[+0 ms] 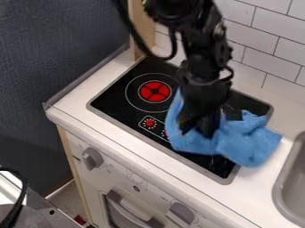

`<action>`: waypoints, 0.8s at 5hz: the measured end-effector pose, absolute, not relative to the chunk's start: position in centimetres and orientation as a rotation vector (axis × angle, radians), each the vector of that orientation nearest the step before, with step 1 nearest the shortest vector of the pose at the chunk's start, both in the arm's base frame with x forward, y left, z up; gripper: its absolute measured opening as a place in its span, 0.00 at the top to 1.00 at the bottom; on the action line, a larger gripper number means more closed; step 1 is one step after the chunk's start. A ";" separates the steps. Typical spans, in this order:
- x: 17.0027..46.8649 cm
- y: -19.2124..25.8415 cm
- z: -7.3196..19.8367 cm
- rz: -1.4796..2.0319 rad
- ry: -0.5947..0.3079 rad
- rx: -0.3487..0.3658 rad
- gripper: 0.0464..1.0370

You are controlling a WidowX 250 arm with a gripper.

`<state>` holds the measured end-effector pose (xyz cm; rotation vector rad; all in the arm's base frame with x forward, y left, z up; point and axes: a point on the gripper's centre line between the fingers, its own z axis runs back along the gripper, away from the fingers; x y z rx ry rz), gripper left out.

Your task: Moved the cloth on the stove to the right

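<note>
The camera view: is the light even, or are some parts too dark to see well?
Camera view: soft light, pale on the counter and wall tiles; gentle shading in the folds of the blue cloth; the black hand is very dark, so its details are difficult to separate.

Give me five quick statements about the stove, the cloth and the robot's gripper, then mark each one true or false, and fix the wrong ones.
1. The cloth is blue. True.
2. The gripper is well away from the cloth. False: the gripper is down at the cloth.
3. Part of the cloth lies past the right edge of the stove, over the counter. True.
4. The cloth covers the red burner marking. False: the red burner marking is in plain sight, left of the cloth.
5. The sink is to the right of the stove. True.
</note>
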<state>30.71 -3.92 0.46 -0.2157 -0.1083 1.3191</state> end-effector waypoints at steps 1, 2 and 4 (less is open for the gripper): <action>31.5 -3.8 1.7 1.279 -0.205 -0.277 0.82; 31.6 -3.9 3.1 1.262 -0.217 -0.241 0.56; 31.4 -3.7 5.7 1.310 -0.217 -0.194 0.03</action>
